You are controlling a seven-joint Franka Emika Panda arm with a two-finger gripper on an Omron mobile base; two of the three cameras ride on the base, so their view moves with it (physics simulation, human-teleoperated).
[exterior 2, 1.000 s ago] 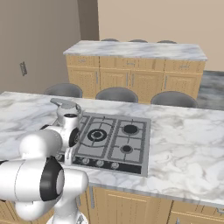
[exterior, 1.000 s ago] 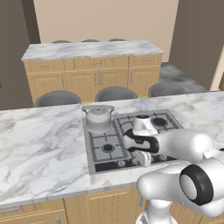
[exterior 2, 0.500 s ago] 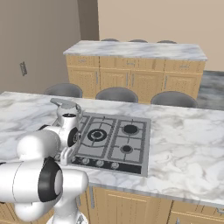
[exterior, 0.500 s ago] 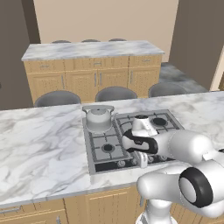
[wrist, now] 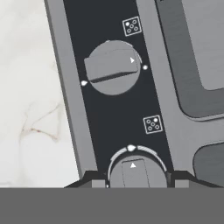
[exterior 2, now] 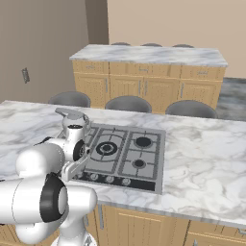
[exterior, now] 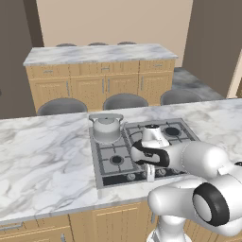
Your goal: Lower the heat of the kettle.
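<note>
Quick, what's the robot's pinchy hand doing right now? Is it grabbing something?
Gripper: fingertips sit on either side of a stove knob, but whether they squeeze it cannot be told.

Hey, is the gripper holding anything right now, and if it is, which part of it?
The gripper has its fingertips on either side of a round stove knob on the cooktop's dark control strip; whether they actually clamp it cannot be told. The kettle is untouched.

no readable text | control strip (wrist: 114, 113): burner dot squares | knobs (wrist: 113, 68): white triangles
</note>
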